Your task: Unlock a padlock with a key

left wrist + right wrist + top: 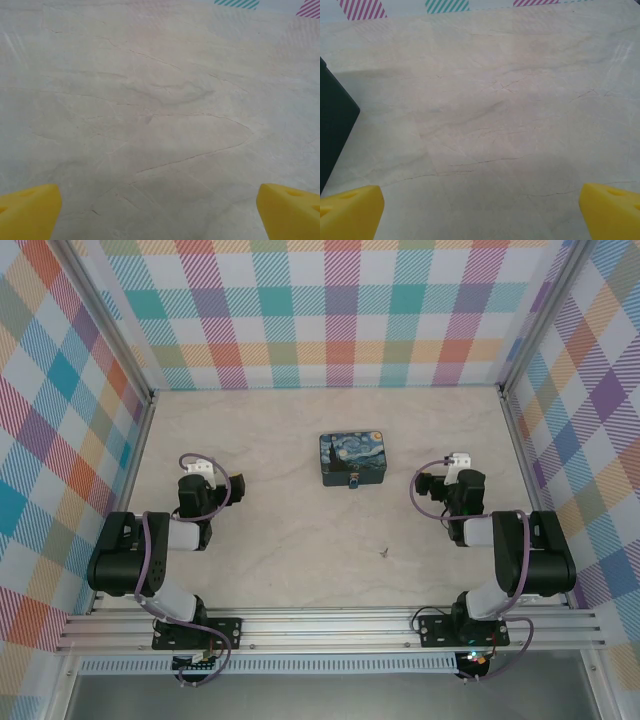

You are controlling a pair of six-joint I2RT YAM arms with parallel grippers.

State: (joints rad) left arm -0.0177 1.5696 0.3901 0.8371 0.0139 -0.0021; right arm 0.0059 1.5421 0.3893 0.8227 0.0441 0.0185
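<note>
Viewing from above: pale marbled stone-look table [280, 550] boxed in by pastel checked walls [60, 440]. Sitting a little far of centre, blue-and-yellow swirl-painted rectangular box [352, 458]. Hanging at middle of box's near side, touching it: tiny blue-bodied padlock [354, 483], shackle too small to make out. Lying flat on bare table nearer than and slightly right of box, well apart from padlock: tiny thin dark-grey metal key [384, 553], just a sliver. Parked left of box, black left gripper [237, 486], purple cables [150, 550] looping along arm; seen from left wrist, left gripper [160, 215] spread fully wide, yellow fingertips [27, 210] at opposite bottom corners, holding nothing, bare table between. Parked right of box, black right gripper [425, 484]; seen from right wrist, right gripper [480, 215] likewise fully spread, yellow fingertips [610, 210] far apart, gripping nothing. Cutting into left edge of right wrist view, dark blocky shape [335, 125], too cropped to identify. Both grippers well apart from key and padlock.
</note>
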